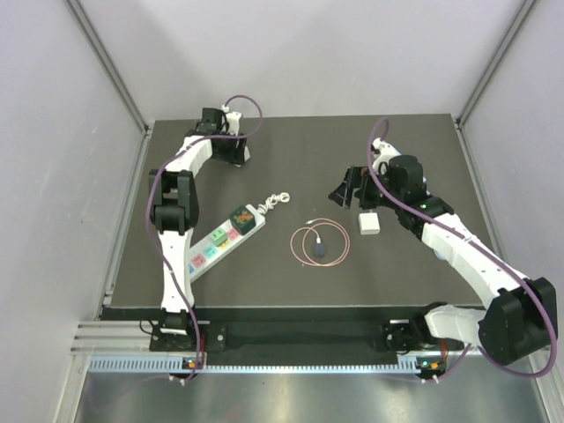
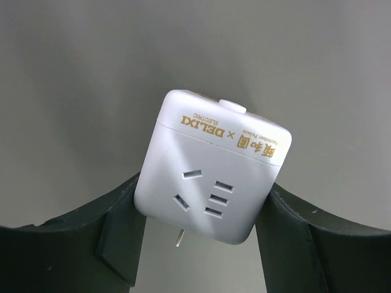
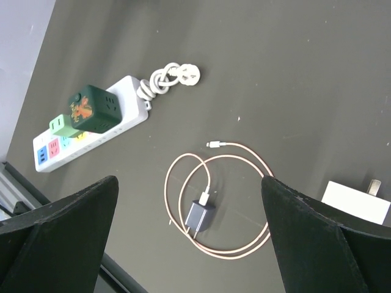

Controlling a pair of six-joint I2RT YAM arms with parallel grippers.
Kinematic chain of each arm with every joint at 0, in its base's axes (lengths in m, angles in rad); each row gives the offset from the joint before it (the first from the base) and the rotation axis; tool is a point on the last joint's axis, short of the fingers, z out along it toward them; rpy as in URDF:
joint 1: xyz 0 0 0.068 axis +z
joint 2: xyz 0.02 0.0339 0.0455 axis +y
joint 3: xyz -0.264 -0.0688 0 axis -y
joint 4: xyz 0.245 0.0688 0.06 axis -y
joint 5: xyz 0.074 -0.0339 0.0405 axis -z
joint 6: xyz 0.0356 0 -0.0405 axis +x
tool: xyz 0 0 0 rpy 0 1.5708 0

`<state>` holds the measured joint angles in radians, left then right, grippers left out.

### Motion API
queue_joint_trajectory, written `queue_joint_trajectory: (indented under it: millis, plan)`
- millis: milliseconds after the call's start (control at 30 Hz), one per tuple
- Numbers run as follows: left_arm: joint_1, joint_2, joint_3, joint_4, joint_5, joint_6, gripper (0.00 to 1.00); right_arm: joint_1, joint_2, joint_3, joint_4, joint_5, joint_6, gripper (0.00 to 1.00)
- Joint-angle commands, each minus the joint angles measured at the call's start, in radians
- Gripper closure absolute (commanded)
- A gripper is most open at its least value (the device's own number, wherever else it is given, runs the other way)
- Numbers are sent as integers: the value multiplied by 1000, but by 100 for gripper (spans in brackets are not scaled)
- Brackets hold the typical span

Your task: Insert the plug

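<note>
While the white plug adapter was pinched between the left fingers, one finger bearing on each flank, it was held tilted left of centre toward the back of the tabletop. Its socket face was turned to the wrist camera, and one metal prong showed beneath. The power strip was laid diagonally near the left arm's base, well apart from the adapter. A green cube was already seated toward its cord end, and coloured sockets were exposed toward the near end. The right fingers were spread wide and empty above the tabletop, near a second white block and a charger ringed by its pink cable. The step in hand was judged to be securing the adapter and carrying it to the right fingers to hand it over. It would be done well if the grip were firmed before travel, the body held steady for the right fingers to take, and the left fingers opened only once the right had closed on it. The strip, being loose, might later be steadied by the left fingers.
</note>
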<state>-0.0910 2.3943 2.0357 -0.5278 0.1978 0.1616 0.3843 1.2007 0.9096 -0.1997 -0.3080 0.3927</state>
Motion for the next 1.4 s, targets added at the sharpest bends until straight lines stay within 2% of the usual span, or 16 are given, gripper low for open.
queue_joint_trajectory:
  millis: [0, 67, 200, 300, 400, 467, 533, 600, 633, 767, 800, 933, 1033, 1100, 1133, 1367]
  plan:
    - [-10, -133, -38, 46, 222, 23, 98, 13, -3, 6, 46, 4, -29, 0]
    - [-24, -203, -96, 51, 340, 27, 100, 11, -1, 8, 48, -6, -40, 0]
    - [-62, -332, -215, 46, 749, 70, 100, -19, 17, 55, 40, -39, -20, 0]
    - [-105, -447, -334, 89, 914, 69, 100, -58, 23, 109, 54, -110, 40, 0]
    - [-162, -550, -445, 176, 1081, 58, 100, -67, 14, 143, 75, -210, 16, 0]
    - [-199, -592, -463, 180, 1192, 43, 100, -65, -24, 112, 161, -284, -21, 0]
    - [-226, -622, -463, 177, 1276, 21, 100, -64, -85, 16, 371, -348, -58, 0]
    - [-245, -650, -465, 175, 1305, 1, 100, -64, -134, -58, 609, -373, -66, 0]
    - [-263, -676, -465, 175, 1315, -2, 100, -65, -141, -95, 653, -385, -86, 0]
    - [-297, -718, -485, 241, 1333, -112, 100, -65, -159, -107, 701, -544, -279, 0]
    - [-308, -722, -492, 252, 1360, -134, 100, -65, -173, -115, 724, -634, -334, 0]
    - [-354, -765, -540, 291, 1401, -192, 100, -62, -193, -170, 819, -802, -449, 0]
    - [-384, -803, -630, 533, 1410, -434, 100, -61, -179, -170, 928, -881, -448, 0]
    - [-409, -823, -670, 706, 1410, -520, 100, -62, -168, -152, 951, -939, -445, 0]
    - [-417, -839, -695, 735, 1419, -554, 100, -61, -165, -135, 954, -960, -448, 0]
    - [-443, -876, -715, 744, 1445, -582, 100, -55, -145, -71, 832, -1105, -541, 0]
